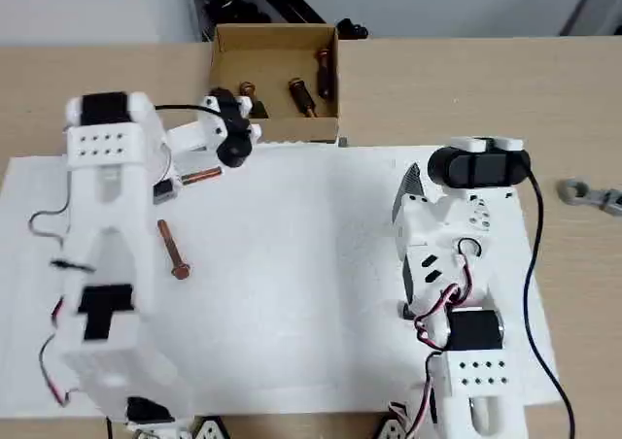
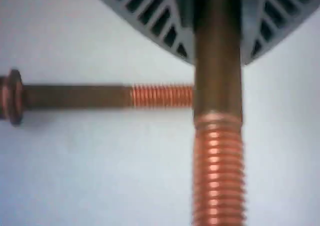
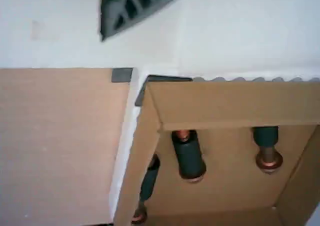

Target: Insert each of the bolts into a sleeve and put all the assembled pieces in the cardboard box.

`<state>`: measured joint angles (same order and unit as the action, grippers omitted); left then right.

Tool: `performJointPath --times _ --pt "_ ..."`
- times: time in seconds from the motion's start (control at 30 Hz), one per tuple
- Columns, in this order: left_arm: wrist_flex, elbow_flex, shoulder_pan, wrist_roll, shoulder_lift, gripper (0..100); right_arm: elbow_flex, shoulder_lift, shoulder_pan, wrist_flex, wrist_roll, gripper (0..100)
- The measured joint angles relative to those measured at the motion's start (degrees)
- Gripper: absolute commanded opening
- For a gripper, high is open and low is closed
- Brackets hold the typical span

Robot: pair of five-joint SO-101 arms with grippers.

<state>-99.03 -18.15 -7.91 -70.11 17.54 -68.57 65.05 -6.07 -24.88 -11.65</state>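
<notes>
The left claw sits over the far-left part of the white mat, clamped on a copper bolt. The bolt's threaded end sticks out past the claw to the right. In the left wrist view the held bolt crosses in front of the threaded tip of a second bolt. That second bolt lies loose on the mat, just nearer the robot than the claw, with its head at the near end. Neither bolt carries a sleeve.

Farther right, the cardboard box stands on the wooden table, against the far edge of the mat. It holds three assembled pieces, each a copper bolt in a dark sleeve.

The right claw is over the right side of the mat, apart from the box. I cannot tell whether it is apart or together.

A grey metal tool lies on the bare table beyond the mat's right edge.
</notes>
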Motion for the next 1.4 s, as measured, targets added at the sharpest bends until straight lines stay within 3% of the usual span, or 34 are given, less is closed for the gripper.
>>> performJointPath --times 0.43,0.73,0.93,1.2,1.4 --pt "0.2 -16.2 2.7 -3.0 24.7 1 0.0 0.0 1.7 -5.7 -3.3 21.2" --pt "0.3 -22.4 4.1 -3.3 29.9 24 -0.1 0.0 1.7 -8.5 -3.4 21.2" --pt "0.3 -22.6 4.6 -1.2 30.0 28 -0.1 0.0 1.7 -8.6 -3.4 21.2" --pt "0.1 -22.6 4.8 12.7 27.5 28 -0.1 0.0 1.7 -8.6 -3.4 21.2" --pt "0.1 -21.5 5.8 36.1 17.8 28 -0.1 0.0 1.7 -8.6 -3.4 21.2"
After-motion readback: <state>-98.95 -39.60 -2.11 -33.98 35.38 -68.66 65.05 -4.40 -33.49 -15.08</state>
